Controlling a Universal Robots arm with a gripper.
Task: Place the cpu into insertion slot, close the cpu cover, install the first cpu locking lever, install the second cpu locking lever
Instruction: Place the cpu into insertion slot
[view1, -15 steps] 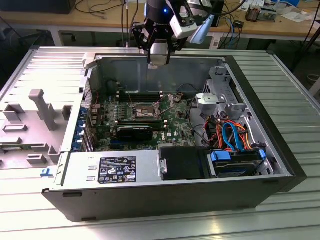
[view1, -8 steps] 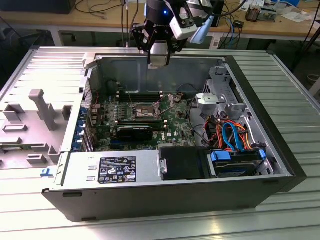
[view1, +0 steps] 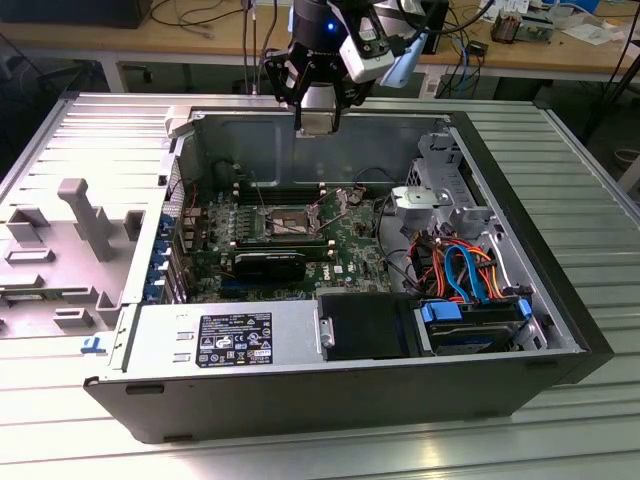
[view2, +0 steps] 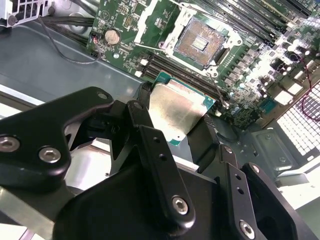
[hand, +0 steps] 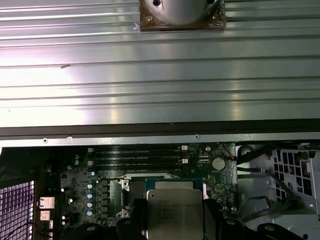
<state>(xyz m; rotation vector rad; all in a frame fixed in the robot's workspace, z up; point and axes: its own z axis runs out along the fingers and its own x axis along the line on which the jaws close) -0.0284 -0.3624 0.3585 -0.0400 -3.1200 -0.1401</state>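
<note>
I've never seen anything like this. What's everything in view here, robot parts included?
computer case: one, dark grey, lying open on the table
table: one, silvery ribbed metal, under the case
circuit board: one, green, inside the case
insertion slot: one, silver rim, dark centre, empty, on the board
coin battery: one, silvery, on the board
power supply: one, silver box, inside the case
cables: several, orange and blue, exterior view's right
cpu: one, silvery top, held over the case
claw: one, black, shut on the cpu
</note>
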